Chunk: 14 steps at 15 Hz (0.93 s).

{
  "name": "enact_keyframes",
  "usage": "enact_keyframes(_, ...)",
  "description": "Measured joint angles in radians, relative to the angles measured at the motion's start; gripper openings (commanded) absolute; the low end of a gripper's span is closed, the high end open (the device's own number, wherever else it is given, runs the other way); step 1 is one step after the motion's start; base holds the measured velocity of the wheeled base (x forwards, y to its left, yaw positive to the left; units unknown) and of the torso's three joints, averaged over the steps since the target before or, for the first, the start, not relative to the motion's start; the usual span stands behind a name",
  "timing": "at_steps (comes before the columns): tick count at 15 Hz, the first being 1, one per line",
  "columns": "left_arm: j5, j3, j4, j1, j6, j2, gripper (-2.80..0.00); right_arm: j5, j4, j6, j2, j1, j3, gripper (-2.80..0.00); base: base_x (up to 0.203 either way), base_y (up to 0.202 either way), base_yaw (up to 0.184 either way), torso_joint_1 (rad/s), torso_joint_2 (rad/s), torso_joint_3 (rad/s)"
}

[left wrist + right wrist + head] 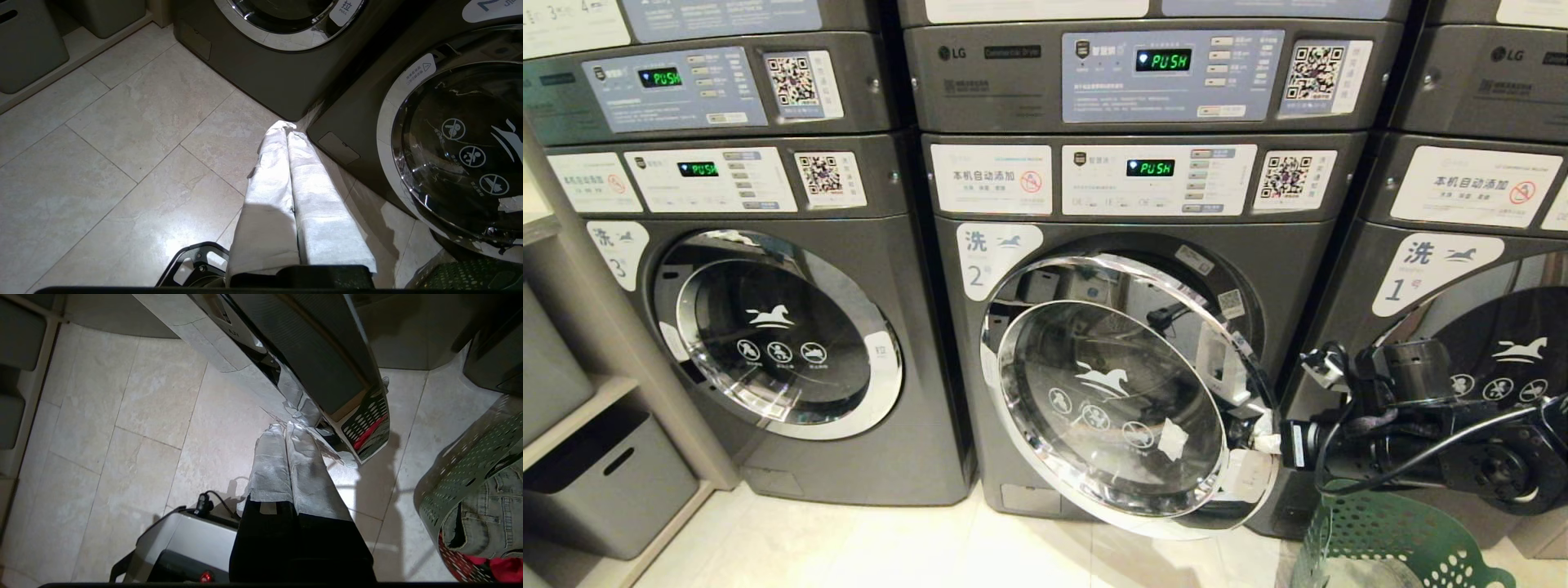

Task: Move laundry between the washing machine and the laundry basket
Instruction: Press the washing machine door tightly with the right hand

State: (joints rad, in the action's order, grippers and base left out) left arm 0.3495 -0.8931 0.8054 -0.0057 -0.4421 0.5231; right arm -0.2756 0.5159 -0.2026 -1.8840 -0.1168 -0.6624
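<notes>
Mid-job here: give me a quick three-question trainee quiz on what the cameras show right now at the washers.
1. True or false: the door of the washing machine numbered 2 stands open.
2. Which garments show in the laundry basket? A) a yellow towel only B) grey denim and something red C) none
3. Fill in: the right pincer is ____ at the edge of the open door, holding nothing.

Key: 1 true. 2 B, the laundry lies inside the green basket. 3 shut, as is the left pincer above the floor tiles.
</notes>
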Motion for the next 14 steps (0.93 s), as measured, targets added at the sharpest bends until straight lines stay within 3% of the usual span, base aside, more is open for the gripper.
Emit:
enact_keyframes(6, -0.002, 0.059, 0.0, 0.0, 0.011, -0.042, -2.8, 0.08, 0.074, 0.002, -0.093, -0.019, -0.006, -2.8, 0.0, 0.0, 0.0, 0.0, 0.0, 0.0)
enact_keyframes(8, -0.001, 0.088, 0.0, 0.0, 0.079, -0.075, -2.8, 0.081, 0.079, 0.004, -0.119, -0.022, -0.007, -2.8, 0.0, 0.0, 0.0, 0.0, 0.0, 0.0)
enact_keyframes(11, -0.003, 0.134, 0.0, 0.001, 0.26, -0.141, -2.8, 0.087, 0.104, 0.014, -0.172, -0.021, -0.022, -2.8, 0.0, 0.0, 0.0, 0.0, 0.0, 0.0)
enact_keyframes(12, -0.003, 0.142, -0.001, 0.001, 0.294, -0.159, -2.8, 0.097, 0.125, 0.02, -0.197, -0.021, -0.032, -2.8, 0.0, 0.0, 0.0, 0.0, 0.0, 0.0)
enact_keyframes(14, -0.003, 0.147, -0.001, 0.001, 0.302, -0.182, -2.8, 0.14, 0.167, 0.027, -0.245, -0.021, -0.066, -2.8, 0.0, 0.0, 0.0, 0.0, 0.0, 0.0)
